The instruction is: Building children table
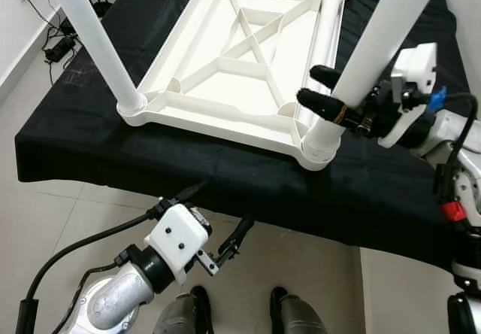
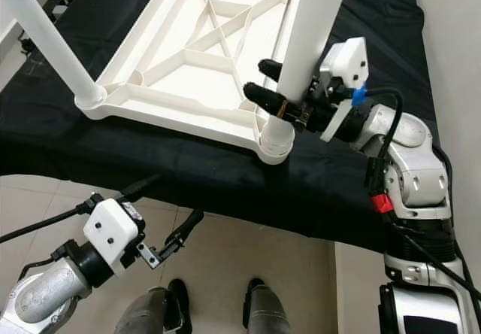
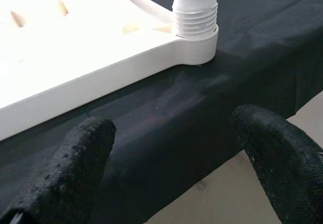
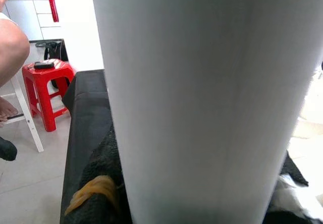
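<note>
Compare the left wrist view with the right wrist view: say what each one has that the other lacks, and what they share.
Left wrist view alone: the open left gripper, the tabletop's edge and the leg's threaded end in its corner socket. Right wrist view alone: a red stool and a person's leg on the floor beyond the bench. Shared: the white leg and the black cloth.

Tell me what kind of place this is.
Probably a room in a home: tiled floor, a bed-like surface under a black sheet, and a red stool by white cabinets.
</note>
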Tool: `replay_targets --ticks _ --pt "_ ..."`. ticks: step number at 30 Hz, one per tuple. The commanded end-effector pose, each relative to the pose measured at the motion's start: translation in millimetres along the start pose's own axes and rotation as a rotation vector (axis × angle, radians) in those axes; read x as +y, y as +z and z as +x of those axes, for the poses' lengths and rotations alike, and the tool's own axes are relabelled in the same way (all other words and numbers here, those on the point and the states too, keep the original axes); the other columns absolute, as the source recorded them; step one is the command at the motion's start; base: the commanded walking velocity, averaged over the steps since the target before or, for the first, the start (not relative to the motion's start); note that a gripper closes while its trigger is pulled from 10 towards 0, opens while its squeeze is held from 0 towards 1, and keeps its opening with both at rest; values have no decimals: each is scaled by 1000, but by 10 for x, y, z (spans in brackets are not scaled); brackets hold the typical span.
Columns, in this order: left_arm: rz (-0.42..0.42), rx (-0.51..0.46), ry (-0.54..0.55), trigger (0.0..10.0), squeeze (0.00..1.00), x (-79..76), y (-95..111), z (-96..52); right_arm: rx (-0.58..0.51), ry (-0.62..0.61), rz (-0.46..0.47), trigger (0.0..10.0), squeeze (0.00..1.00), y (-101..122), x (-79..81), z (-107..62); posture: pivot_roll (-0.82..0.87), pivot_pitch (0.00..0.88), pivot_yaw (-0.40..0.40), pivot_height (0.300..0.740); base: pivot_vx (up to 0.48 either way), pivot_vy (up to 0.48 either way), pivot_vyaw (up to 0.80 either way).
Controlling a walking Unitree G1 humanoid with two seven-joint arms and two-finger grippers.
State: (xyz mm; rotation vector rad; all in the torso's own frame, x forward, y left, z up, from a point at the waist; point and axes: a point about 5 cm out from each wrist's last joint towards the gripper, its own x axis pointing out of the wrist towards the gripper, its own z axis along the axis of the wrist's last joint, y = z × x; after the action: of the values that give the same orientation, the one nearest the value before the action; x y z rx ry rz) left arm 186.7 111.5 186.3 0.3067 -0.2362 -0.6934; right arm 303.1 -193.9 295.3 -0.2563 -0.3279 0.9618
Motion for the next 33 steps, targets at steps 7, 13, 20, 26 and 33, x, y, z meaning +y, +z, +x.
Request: replay_targets --ticks 7,13,20,26,33 --pt "3 11 -7 10000 0 -27 -12 -16 100 34 75 10000 0 -231 91 2 -58 344 5 740 0 0 0" --pt "3 10 -6 10000 0 -27 -12 -17 110 29 82 10000 0 -259 106 13 -58 344 5 740 0 0 0" --pt "5 9 -5 10000 0 -23 -11 -17 119 -21 87 10000 0 -287 101 23 -60 349 4 740 0 0 0" --pt "6 10 -6 10000 0 -19 -14 -19 120 -290 98 10000 0 -328 100 35 -62 349 3 740 0 0 0" --pt "13 11 0 10000 0 -9 -23 -11 266 -820 83 10000 0 -546 498 -107 -64 347 -3 740 0 0 0"
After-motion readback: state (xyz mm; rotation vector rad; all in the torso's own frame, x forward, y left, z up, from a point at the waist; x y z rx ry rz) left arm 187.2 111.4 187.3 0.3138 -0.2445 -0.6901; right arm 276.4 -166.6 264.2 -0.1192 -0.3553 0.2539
